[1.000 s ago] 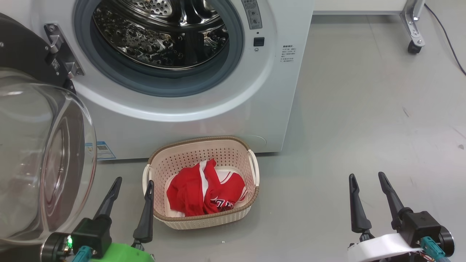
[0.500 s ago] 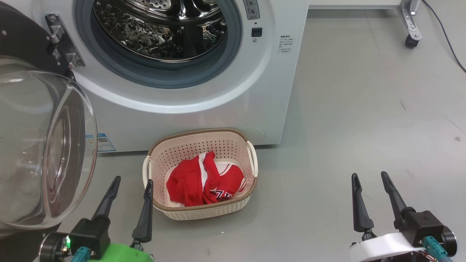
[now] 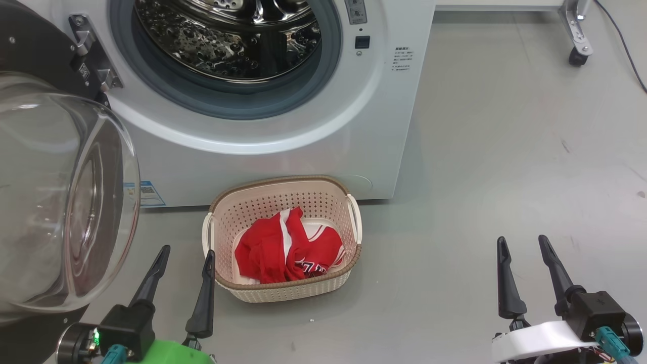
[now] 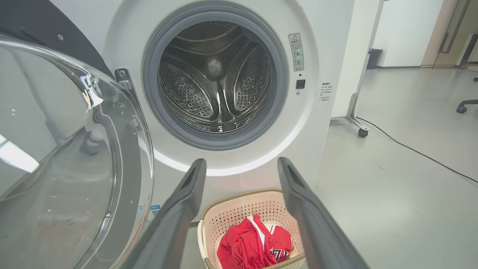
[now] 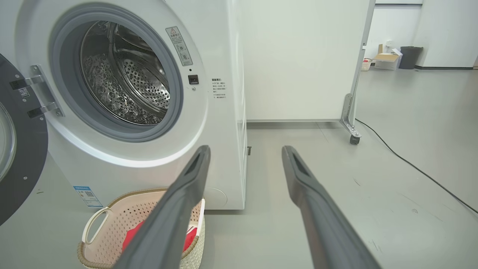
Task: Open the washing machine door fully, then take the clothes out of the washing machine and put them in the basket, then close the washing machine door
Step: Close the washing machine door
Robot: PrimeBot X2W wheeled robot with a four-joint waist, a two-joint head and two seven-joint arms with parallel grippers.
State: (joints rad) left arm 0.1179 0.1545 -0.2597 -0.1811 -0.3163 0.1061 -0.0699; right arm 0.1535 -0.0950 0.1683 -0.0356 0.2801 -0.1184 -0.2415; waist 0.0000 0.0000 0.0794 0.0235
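1. Clothes (image 3: 288, 247), a crumpled red jersey with white trim, lie inside the basket (image 3: 283, 293), heaped toward its 6 o'clock wall in the head view.
2. The basket stands upright on the floor (image 3: 505, 151), just in front of the washing machine (image 3: 313, 151) and at 6 o'clock from the round opening. Whether it touches the front panel cannot be told.
3. Inside the grey gasket (image 3: 323, 76), the drum (image 3: 227, 35) shows its perforated steel wall and ribs.
4. A blue label (image 3: 146, 193) sits on the machine's lower front corner, at 10 o'clock from the basket.
5. The washing machine door (image 3: 30, 55) is swung wide open on its hinge (image 3: 96, 65) at the 9 o'clock side of the opening. Its clear window (image 3: 50, 151) bulges out at 9 o'clock in the head view.
6. The left claw (image 3: 188, 250) hangs at 7 o'clock from the basket, fingers spread and empty. Its inner finger is just beside the basket's left handle, and the door's window is near at its 9 o'clock.
7. The right claw (image 3: 522, 238) hangs over bare floor at 4 o'clock from the basket, well apart from it, fingers likewise spread and empty.
8. A caster (image 3: 576, 56) on a metal leg stands at 1 o'clock in the head view, beyond the machine's side.
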